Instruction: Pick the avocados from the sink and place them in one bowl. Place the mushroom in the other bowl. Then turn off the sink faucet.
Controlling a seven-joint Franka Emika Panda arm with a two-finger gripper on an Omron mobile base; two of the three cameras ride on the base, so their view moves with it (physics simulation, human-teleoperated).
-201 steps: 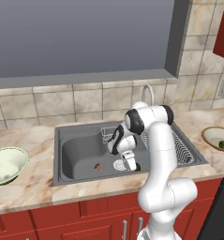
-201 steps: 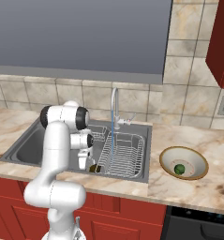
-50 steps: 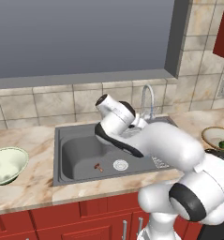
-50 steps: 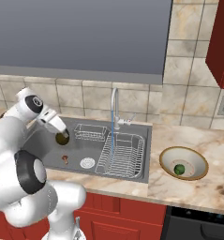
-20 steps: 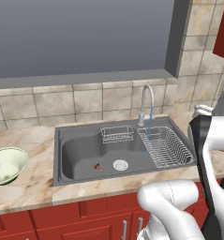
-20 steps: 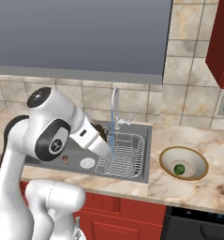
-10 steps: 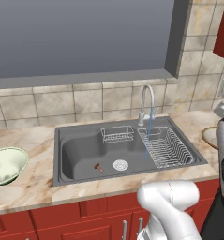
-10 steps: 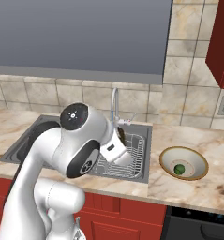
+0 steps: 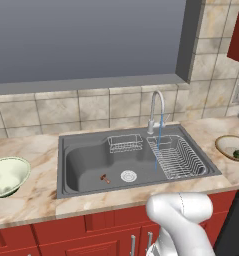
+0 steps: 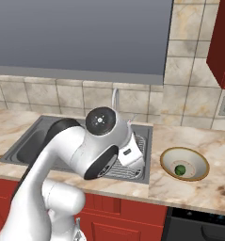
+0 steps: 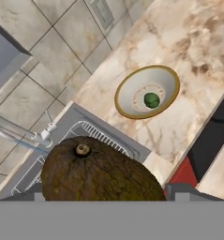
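The dark olive-brown avocado (image 11: 97, 171) looms large at the bottom of the hand view, with my gripper (image 10: 132, 157) shut on it and its fingertips showing on either side of the fruit. I hold it above the right end of the sink (image 9: 86, 165), short of the shallow tan bowl (image 11: 127, 89). That bowl holds the bright green avocado (image 11: 152, 100). The tiny mushroom (image 9: 105, 178) lies on the basin floor near the drain (image 9: 128, 175). The pale green-cream bowl (image 9: 6, 175) stands on the counter at far left. The chrome faucet (image 9: 155, 107) pours a thin blue stream (image 9: 159, 145).
A wire dish rack (image 9: 178, 157) fills the sink's right side and a small wire basket (image 9: 125, 143) hangs at its back. A wall outlet (image 11: 103, 13) sits above the marble counter (image 11: 197, 42). A dark appliance edge (image 11: 212, 136) lies past the tan bowl.
The arm rose out of the sink basin with the dark avocado and has swung right over the dish rack towards the tan bowl. The mushroom and the bowls have stayed in place.
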